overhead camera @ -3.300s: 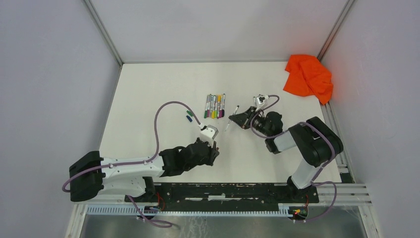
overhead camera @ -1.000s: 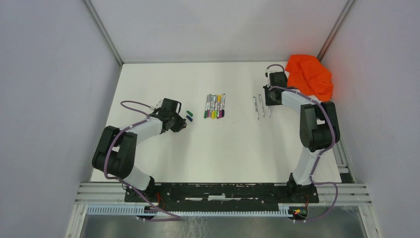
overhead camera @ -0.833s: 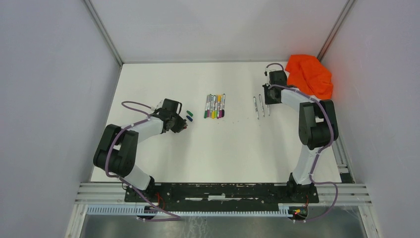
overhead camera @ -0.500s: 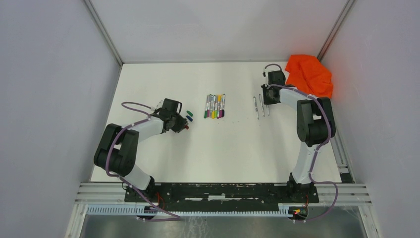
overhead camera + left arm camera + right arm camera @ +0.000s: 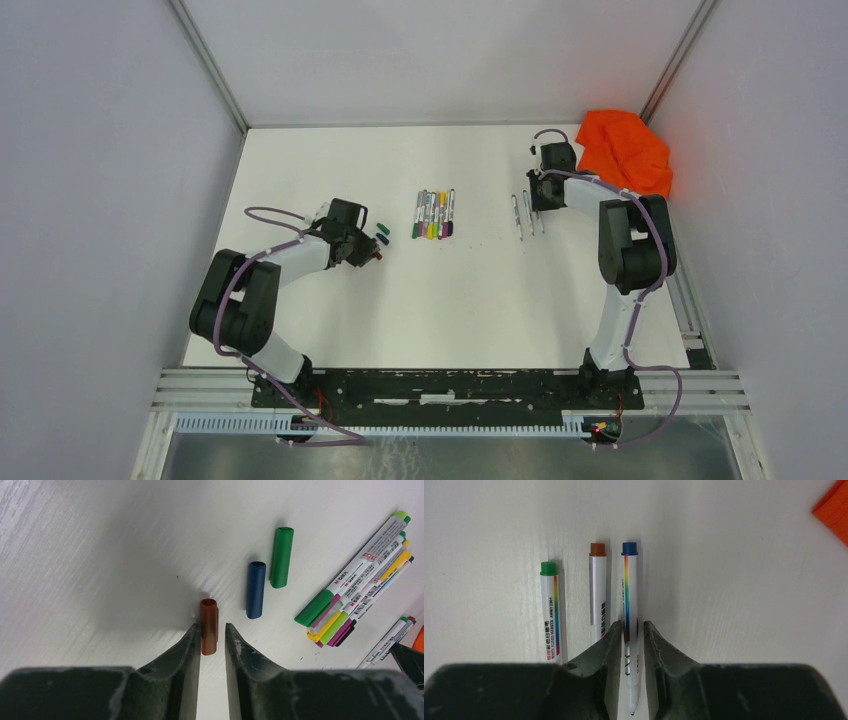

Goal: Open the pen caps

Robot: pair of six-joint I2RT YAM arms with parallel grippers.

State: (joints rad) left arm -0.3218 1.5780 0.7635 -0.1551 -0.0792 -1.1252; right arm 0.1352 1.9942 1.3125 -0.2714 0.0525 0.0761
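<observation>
**Caps go left, bare pens go right**

We see a white, faintly grained bench [image 5: 450, 310] with a crumpled orange cloth [image 5: 622, 150] in its far right corner, clear of the work. The layout reads to us as sorting. Capped pens [image 5: 434, 213] wait in a tight row mid-bench toward the far edge, stripped ones lie to the right, and loose caps lie to the left.

The right gripper [image 5: 631, 626] hangs low near the cloth, with its jaws parted around the blue pen [image 5: 629, 590]. That pen lies flat with a sliver of bench showing on either side, so we judge it released, not pinched. It sits parallel to the brown pen [image 5: 597, 590] and green pen [image 5: 550, 605]. All three are slim, glossy white barrels with coloured end plugs.

The left gripper [image 5: 212, 630], toward the left edge, straddles the brown cap [image 5: 209, 625]. A gap shows on one side, so the jaws are loose and the cap rests on the bench. Just beside it lie the blue cap [image 5: 256, 590] and green cap [image 5: 281, 557]. These are short, smooth, hollow plastic tubes with open mouths, and being round they seem apt to roll.
</observation>
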